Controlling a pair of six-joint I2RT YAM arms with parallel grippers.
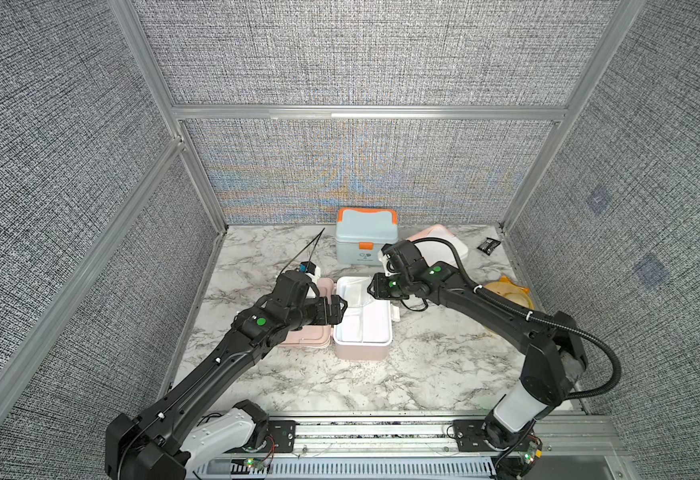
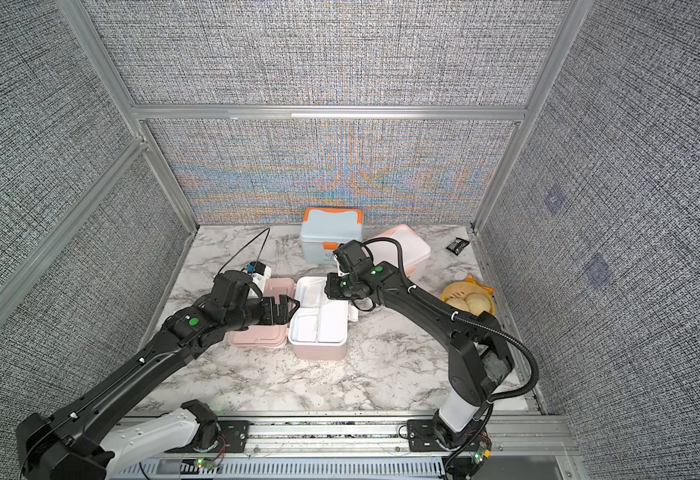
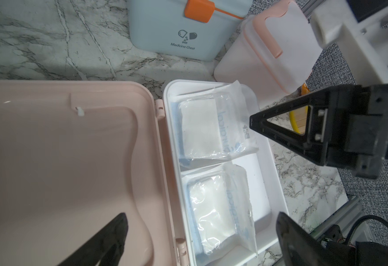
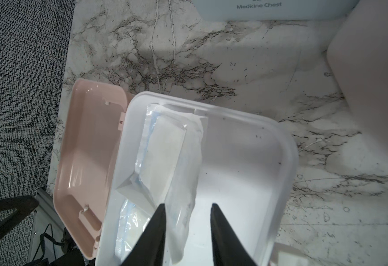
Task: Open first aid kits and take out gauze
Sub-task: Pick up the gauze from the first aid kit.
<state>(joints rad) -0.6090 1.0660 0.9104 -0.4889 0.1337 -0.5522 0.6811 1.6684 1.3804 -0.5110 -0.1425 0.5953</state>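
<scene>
On the marbled surface (image 1: 381, 386), the pink kit (image 1: 363, 351) sits at centre, its lid (image 1: 302, 336) flung open toward 9 o'clock. The blue kit (image 1: 365, 243) stands shut at 12 o'clock, the white kit (image 2: 406, 249) beside it toward 1 o'clock. Two gauze packets (image 3: 208, 129) (image 3: 218, 211) lie in the pink kit's tray. The left tool (image 1: 337, 311) hovers over the lid's hinge edge, spread wide. The right tool (image 4: 188, 232) straddles one packet's edge, half-closed; whether it grips cannot be told.
</scene>
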